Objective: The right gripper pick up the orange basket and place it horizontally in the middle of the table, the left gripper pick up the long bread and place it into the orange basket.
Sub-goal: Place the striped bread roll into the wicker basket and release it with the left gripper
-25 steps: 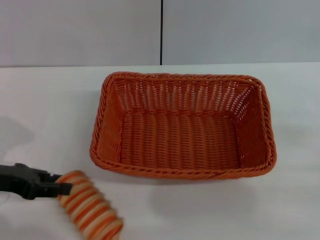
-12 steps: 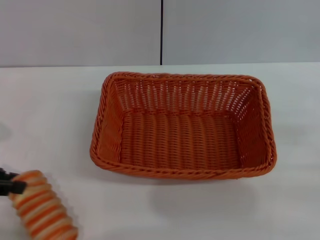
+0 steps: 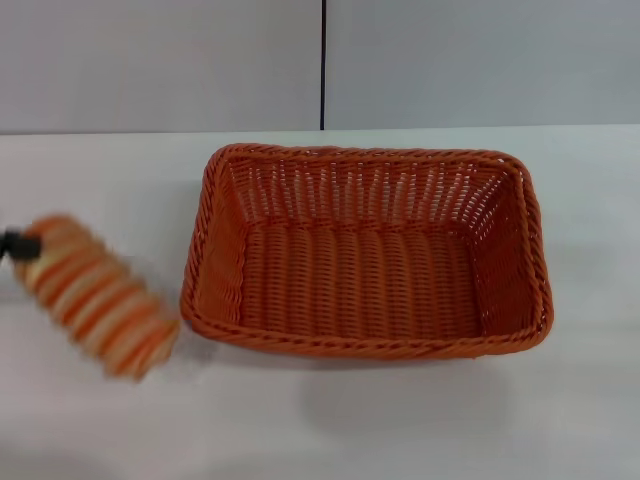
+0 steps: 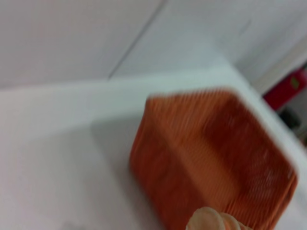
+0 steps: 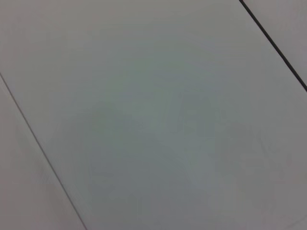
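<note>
The orange basket (image 3: 365, 255) stands lengthwise across the middle of the white table (image 3: 400, 420), and nothing lies inside it. The long bread (image 3: 95, 295), striped orange and cream, hangs tilted just left of the basket's left wall. Only a black tip of my left gripper (image 3: 22, 245) shows at the left edge, shut on the bread's far end. The left wrist view shows the basket (image 4: 211, 153) close ahead, and the bread's end (image 4: 211, 221) at the picture's edge. The right gripper is out of view; its wrist camera sees only a grey wall.
A grey wall (image 3: 160, 60) with a dark vertical seam (image 3: 323, 60) rises behind the table. A red object (image 4: 288, 88) sits beyond the table's far corner in the left wrist view.
The bread first slid left along the table's front, then rose and swung back toward the basket's left wall. The left gripper has drawn mostly out of view. The basket has not moved.
</note>
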Robot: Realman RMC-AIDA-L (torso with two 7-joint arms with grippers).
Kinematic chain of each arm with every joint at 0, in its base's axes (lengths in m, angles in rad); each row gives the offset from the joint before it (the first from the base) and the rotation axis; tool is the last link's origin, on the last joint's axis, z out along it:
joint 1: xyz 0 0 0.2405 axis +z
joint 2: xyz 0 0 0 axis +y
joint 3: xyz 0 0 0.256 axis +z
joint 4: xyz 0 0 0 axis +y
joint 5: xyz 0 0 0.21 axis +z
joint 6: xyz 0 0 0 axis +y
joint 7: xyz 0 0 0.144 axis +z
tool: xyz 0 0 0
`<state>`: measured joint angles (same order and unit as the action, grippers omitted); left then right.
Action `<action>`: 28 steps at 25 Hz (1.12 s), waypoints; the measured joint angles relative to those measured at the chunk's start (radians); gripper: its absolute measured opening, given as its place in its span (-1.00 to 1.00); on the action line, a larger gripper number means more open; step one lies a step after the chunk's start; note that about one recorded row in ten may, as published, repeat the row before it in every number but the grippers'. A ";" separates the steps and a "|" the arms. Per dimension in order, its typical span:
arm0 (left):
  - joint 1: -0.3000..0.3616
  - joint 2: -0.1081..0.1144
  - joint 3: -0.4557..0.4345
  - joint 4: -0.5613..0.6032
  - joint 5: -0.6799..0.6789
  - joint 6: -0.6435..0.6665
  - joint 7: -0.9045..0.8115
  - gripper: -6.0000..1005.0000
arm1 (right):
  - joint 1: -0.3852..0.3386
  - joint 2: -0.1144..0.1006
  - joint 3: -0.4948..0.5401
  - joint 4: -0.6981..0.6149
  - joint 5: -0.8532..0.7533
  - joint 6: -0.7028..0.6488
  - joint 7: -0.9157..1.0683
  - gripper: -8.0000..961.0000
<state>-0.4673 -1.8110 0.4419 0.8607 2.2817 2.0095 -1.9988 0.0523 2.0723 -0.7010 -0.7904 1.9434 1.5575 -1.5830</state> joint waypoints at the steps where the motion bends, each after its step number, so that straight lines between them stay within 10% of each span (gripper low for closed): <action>1: -0.004 -0.009 -0.001 0.003 -0.066 -0.006 -0.053 -0.49 | 0.001 0.000 0.000 0.000 0.000 0.002 0.000 0.26; 4: -0.007 -0.026 -0.003 0.006 -0.118 -0.018 -0.079 -0.52 | 0.004 0.000 0.000 0.002 0.000 0.003 0.000 0.26; 15: -0.029 -0.254 0.016 0.143 -0.266 -0.142 -0.094 -0.69 | 0.032 0.000 -0.002 -0.003 0.001 0.021 0.003 0.26; 28: 0.025 -0.260 0.519 -0.067 -0.649 -0.450 0.108 -0.72 | 0.042 0.000 0.000 0.016 -0.011 0.021 -0.005 0.27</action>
<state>-0.4419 -2.0707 0.9607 0.7933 1.6328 1.5596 -1.8909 0.0947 2.0724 -0.7010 -0.7743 1.9328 1.5788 -1.5877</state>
